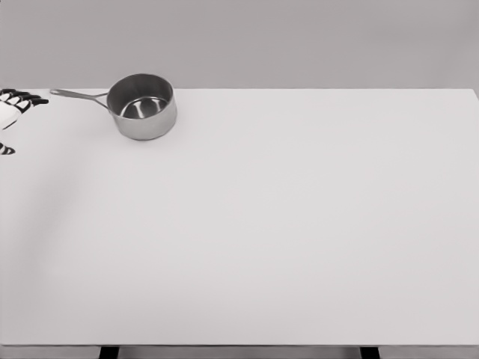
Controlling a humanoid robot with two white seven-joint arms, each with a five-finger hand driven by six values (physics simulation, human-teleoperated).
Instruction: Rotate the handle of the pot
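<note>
We locate the pot (pixel 142 107) at the far left corner of the table (pixel 299 224), upright; its handle (pixel 78 96) runs left and slightly away from the bowl, the long axis pointing toward the left hand (pixel 16 105). That hand sits at the picture's left edge, fingertips just short of the handle's tip, not touching; it appears spread and holds nothing, though the frame crops most of it. The right hand is out of view; the left is nearer.

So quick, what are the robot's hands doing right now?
Left robot hand: at the picture's left edge, fingers spread, holding nothing, just short of the pot handle.
Right robot hand: not in view.
</note>
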